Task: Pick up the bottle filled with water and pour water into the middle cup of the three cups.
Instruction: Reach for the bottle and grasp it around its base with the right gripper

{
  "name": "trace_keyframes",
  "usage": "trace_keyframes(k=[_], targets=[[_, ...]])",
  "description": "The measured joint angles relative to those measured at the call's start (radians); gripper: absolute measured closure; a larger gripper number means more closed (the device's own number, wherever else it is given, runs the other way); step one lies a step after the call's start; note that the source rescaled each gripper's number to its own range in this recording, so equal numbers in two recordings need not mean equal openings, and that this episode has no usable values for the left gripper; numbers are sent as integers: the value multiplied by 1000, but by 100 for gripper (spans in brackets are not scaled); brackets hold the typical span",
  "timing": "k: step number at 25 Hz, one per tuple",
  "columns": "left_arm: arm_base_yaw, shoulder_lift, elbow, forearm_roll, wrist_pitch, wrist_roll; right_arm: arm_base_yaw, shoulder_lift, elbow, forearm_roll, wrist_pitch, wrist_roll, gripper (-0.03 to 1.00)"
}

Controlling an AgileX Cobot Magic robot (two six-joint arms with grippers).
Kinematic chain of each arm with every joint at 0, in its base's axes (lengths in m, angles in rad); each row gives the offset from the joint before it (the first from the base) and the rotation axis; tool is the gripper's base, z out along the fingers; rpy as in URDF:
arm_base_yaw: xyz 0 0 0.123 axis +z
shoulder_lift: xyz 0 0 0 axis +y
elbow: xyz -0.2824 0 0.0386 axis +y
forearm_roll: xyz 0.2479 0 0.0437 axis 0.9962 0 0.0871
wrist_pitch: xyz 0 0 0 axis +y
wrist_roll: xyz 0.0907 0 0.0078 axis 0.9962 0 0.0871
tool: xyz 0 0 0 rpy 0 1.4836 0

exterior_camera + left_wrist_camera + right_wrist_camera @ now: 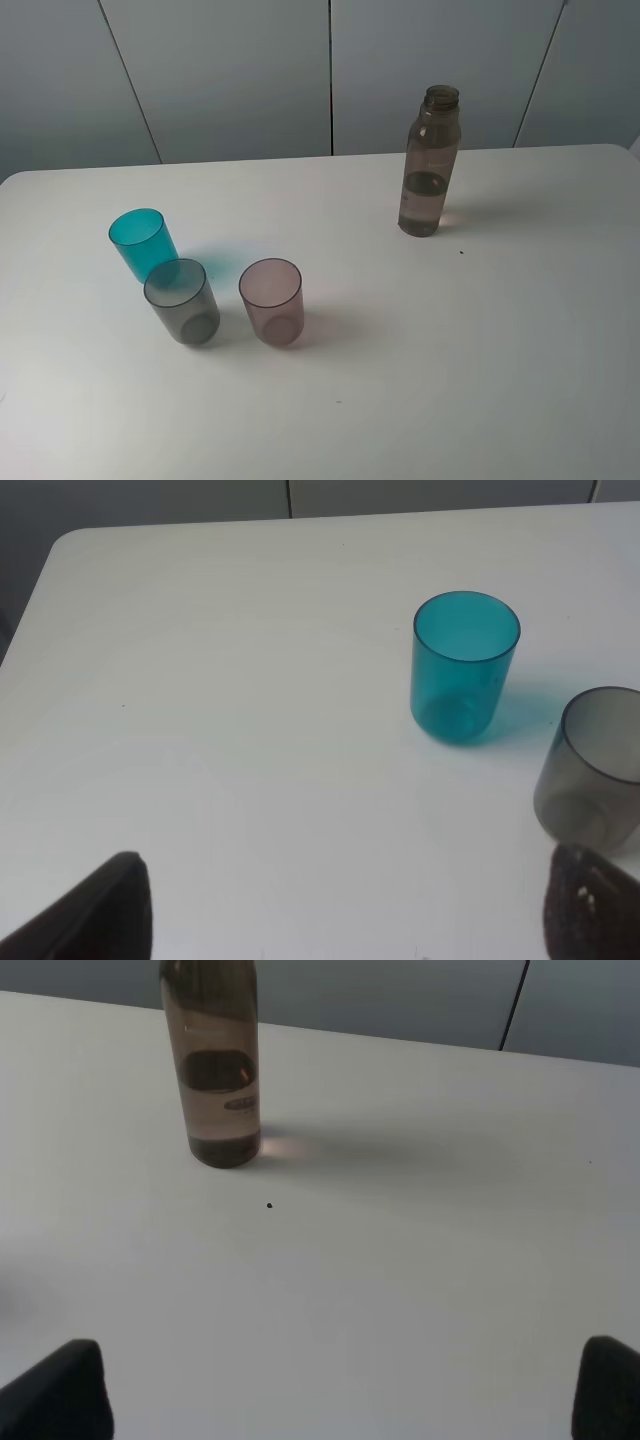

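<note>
The smoky brown bottle point(430, 165) stands upright at the back right of the white table, uncapped and partly filled; it also shows in the right wrist view point(212, 1070). The three cups stand at the front left: teal point(142, 243), smoky grey middle cup point(182, 300), pinkish-mauve point(272, 301). The left wrist view shows the teal cup point(463, 666) and the grey cup point(592, 770). My left gripper point(350, 915) is open and empty, short of the cups. My right gripper point(345, 1390) is open and empty, well short of the bottle. Neither gripper shows in the high view.
The white table point(480, 340) has a rounded back left corner point(70, 540). A small dark speck point(269, 1205) lies on the table near the bottle. Grey wall panels stand behind the table.
</note>
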State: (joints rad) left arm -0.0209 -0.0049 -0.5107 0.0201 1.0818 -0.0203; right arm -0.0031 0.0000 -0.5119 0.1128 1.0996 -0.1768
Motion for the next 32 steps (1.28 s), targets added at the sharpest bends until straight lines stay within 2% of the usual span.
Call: trace_keyframes(k=[32], targets=[[0,0,0,0,0,0,0,0,0,0,0,0,-3]])
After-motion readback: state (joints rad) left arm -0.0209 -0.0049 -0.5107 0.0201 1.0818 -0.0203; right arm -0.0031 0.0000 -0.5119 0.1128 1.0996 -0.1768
